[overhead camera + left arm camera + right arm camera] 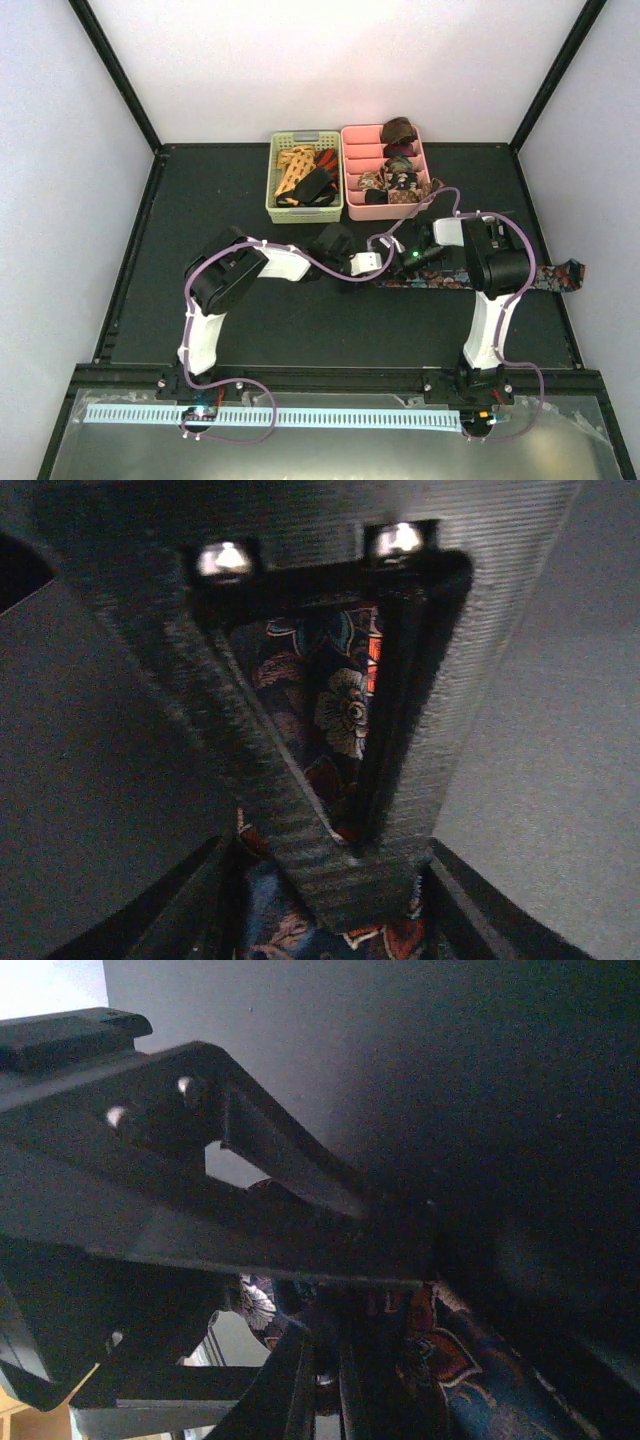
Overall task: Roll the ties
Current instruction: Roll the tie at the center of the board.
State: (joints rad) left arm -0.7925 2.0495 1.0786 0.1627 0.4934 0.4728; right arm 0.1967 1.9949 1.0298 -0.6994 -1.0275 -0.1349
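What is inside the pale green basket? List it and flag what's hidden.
Inside the pale green basket lie an orange lattice tie, a red tie and a black tie, loosely piled. The basket's floor and anything beneath them is covered.

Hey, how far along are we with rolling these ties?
Done: several coils sit in the pink tray. In hand: the floral tie lies mostly stretched out flat, with the left fingers closed on it and the right fingers close beside. Left: the orange lattice tie and the black tie lie unrolled in the green basket.
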